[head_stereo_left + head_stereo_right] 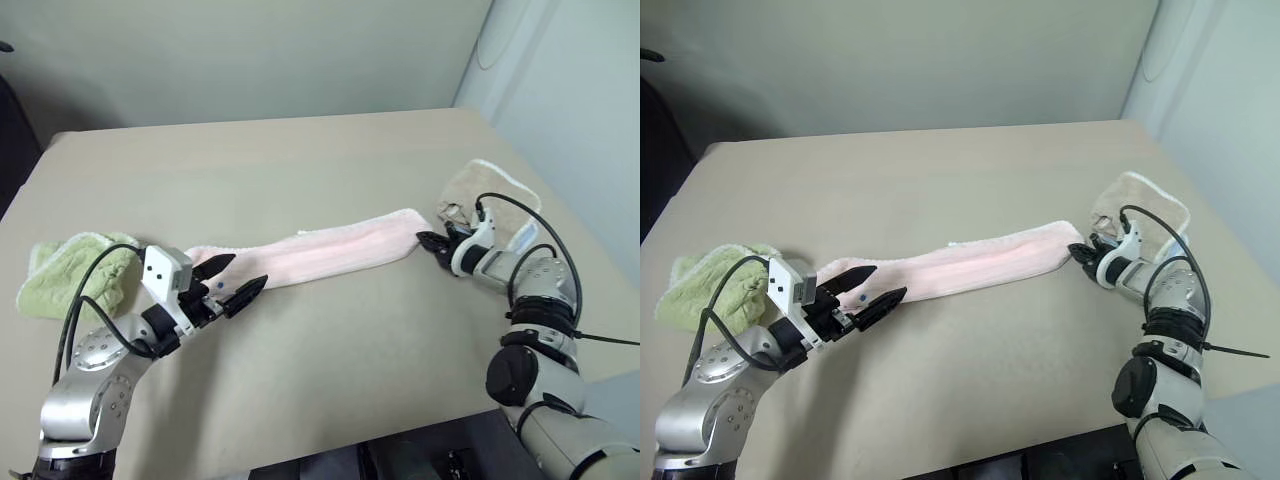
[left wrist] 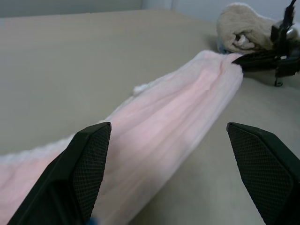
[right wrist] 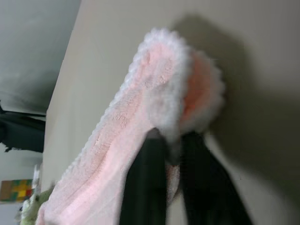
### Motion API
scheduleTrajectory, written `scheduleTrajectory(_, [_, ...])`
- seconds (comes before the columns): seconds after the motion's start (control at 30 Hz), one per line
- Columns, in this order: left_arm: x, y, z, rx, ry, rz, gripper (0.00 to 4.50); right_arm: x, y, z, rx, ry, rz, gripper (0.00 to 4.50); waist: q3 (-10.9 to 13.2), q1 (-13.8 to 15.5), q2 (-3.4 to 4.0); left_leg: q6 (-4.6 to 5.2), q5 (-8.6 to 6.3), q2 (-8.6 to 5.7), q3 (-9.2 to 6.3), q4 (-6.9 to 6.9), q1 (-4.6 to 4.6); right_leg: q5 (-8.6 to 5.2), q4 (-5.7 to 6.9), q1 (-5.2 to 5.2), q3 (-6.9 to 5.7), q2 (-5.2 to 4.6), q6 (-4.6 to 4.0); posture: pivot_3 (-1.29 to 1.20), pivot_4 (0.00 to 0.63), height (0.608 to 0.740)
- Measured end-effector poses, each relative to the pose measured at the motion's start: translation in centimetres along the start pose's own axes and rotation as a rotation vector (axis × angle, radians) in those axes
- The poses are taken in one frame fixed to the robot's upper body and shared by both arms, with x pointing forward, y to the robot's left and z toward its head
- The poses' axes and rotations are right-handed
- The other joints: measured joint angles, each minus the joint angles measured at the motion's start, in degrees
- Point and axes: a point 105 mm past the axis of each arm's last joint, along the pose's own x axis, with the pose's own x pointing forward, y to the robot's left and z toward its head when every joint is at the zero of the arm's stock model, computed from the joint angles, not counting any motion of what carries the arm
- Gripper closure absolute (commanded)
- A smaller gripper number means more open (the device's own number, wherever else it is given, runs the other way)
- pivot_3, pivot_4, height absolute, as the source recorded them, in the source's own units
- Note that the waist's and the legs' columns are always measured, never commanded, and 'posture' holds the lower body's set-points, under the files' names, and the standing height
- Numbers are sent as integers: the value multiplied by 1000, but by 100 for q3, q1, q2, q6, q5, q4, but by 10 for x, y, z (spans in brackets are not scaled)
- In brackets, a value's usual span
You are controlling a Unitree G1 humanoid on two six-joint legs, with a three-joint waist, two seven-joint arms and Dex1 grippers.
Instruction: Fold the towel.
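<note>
**With one end pinched, the other still free**

While the left pincer (image 1: pixel 231 281) hangs nearest us with its two black fingers spread wide, we read it as waiting over the near end of the towel (image 1: pixel 980 262) — nothing is between its fingers, and it sits just above the cloth rather than on it. That towel, pale pink with white trim, lies stretched in a long narrow band across the counter (image 1: pixel 300 170), running from our left arm toward our right. At its far end the right pincer (image 3: pixel 171 150) is pressed together on the fluffy white-edged corner, pinching it — a hold we judge is meant to anchor or lift that end so the band can be doubled over.

Off to the left a light green towel (image 1: pixel 75 275) sits bunched beside the arm, and behind the right wrist a tan towel (image 1: pixel 480 190) lies crumpled, both apart from the work.

We can read no brand, label or writing anywhere.
</note>
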Motion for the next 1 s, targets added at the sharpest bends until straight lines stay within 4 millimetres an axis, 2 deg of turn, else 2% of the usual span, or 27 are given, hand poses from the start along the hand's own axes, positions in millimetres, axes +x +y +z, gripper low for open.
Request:
scheduleTrajectory(0.17, [0,-1,0,0,-2,-2,207,-28,-1,16,-64,-33,2,4469,0,63,0,1,0,-1,-1,3,0,-1,-1,4,6,0,1,0,150,740])
scheduleTrajectory(0.27, [0,-2,0,-3,-5,-5,207,-40,11,22,-193,-28,30,4469,0,59,0,0,0,-4,1,3,1,-1,0,3,4,1,2,0,150,740])
scheduleTrajectory(0.43, [5,-4,3,3,-17,-21,207,-52,57,33,-665,-5,126,4469,2,55,3,2,-1,-15,4,3,0,-5,-1,7,-2,4,10,0,150,740])
scheduleTrajectory(0.53, [6,-3,3,3,-19,-20,207,-55,80,27,-998,49,188,4469,1,60,2,4,-3,-17,6,3,1,-9,-3,12,-4,3,17,0,150,740])
scheduleTrajectory(0.63, [8,-3,2,-9,-21,-18,207,-51,97,2,-1296,152,295,4469,1,65,1,5,-4,-16,6,9,1,-10,-2,14,-5,4,19,0,150,740])
scheduleTrajectory(0.73, [12,-6,1,-15,-24,-33,207,-39,105,-44,-1540,296,453,4469,1,60,1,6,-4,-12,5,12,1,-9,-1,13,-6,4,20,0,150,740])
scheduleTrajectory(0.87, [13,-6,1,-15,-30,-31,207,-19,107,-92,-1631,410,579,4469,1,57,0,6,-5,-8,4,15,0,-7,1,11,-5,1,21,0,150,740])
scheduleTrajectory(1.0, [11,-5,-1,-23,-29,-10,207,1,118,-125,-1689,445,668,4469,1,55,0,6,-5,-5,5,14,0,-5,1,7,-5,-1,19,0,150,740])
